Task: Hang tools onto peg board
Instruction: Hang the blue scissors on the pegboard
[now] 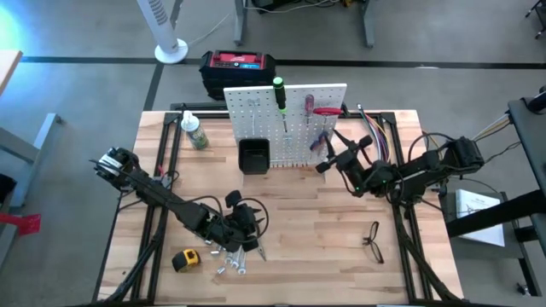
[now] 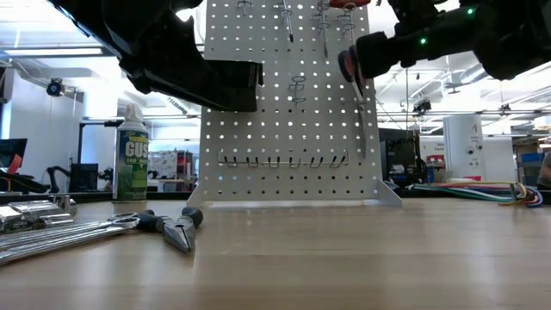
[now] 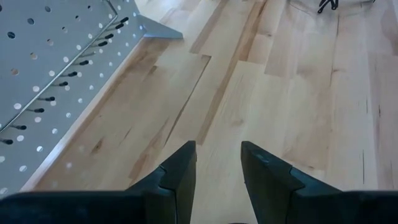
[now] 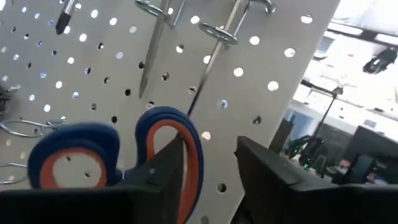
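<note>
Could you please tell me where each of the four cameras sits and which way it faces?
High: overhead, straight down on the table; both arms show.
Low: at tabletop height, level toward the peg board; arms enter from above.
Left wrist: on the left arm, down past open left pincer at bare wood.
Right wrist: on the right arm, facing the board past open right pincer at scissors.
All share the board.

Only "CUS" reads, in white letters on the green-labelled bottle (image 2: pixel 133 156)
</note>
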Robot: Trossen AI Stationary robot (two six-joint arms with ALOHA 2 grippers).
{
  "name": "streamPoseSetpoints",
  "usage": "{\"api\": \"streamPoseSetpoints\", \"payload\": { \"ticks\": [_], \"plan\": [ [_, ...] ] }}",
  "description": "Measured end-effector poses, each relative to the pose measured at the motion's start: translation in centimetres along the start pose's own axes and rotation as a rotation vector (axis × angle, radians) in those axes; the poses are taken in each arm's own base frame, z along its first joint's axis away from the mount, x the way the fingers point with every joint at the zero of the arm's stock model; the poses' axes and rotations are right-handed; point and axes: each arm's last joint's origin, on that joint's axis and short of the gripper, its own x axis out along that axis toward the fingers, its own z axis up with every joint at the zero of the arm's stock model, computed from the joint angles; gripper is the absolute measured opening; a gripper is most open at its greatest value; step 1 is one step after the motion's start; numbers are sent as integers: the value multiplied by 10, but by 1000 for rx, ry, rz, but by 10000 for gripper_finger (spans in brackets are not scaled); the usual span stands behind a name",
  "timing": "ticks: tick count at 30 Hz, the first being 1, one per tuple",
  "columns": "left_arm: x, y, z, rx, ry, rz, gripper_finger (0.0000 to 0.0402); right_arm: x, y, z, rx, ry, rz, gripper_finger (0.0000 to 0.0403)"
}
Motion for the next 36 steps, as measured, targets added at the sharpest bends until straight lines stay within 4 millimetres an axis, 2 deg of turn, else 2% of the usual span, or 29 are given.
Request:
{"api": "streamPoseSetpoints", "payload": {
  "ticks": [4, 8, 15, 22, 26, 33, 36],
  "plan": [
    [0, 0, 0, -13, 0, 0, 117, -7, 1, 7, 80, 12, 3, 162],
    [0, 0, 0, -20, 0, 0, 117, -10, -1, 20, 154, 115, -93, 177],
    [0, 0, 0, -20, 2, 2, 117, -15, -1, 38, 118, 226, -156, 179],
    [0, 1, 0, -21, 2, 3, 117, -16, 3, 42, 40, 231, -133, 174],
    [0, 1, 0, -22, 2, 3, 117, -13, 3, 46, 57, 305, -189, 179],
    [0, 0, 0, -39, -1, 1, 117, -8, 1, 68, 133, 323, -212, 181],
    [0, 0, 0, -48, -1, 1, 117, -4, 5, 74, 59, 332, -203, 181]
  ]
}}
